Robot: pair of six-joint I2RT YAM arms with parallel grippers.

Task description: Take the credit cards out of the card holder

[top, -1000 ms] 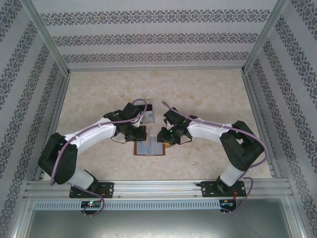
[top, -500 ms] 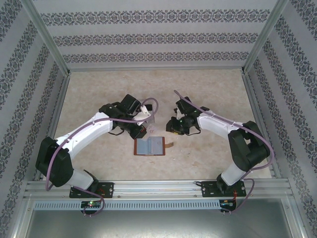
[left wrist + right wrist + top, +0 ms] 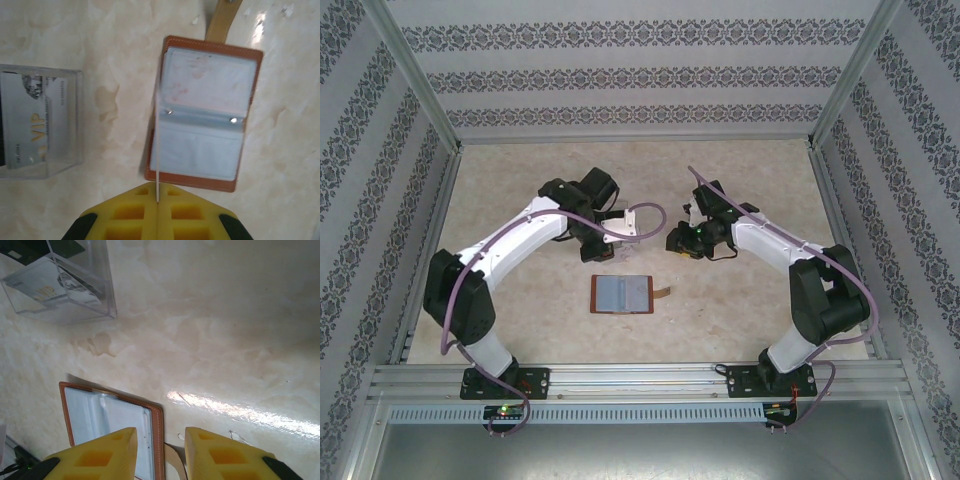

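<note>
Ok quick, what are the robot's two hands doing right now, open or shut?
The left gripper is shut, pinching a thin credit card seen edge-on.
The right gripper is open, holding nothing.

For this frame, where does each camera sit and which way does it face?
Top external: above and behind the bases, looking down on the table; the left arm and right arm show whole, with the card holder between them.
Left wrist: on the left arm, looking down past the shut left tool, which pinches a credit card edge-on, at the open card holder and the clear tray.
Right wrist: on the right arm, looking down past the open right tool at the card holder's corner and the tray.
Shared: both wrist views show the card holder and the clear tray.
</note>
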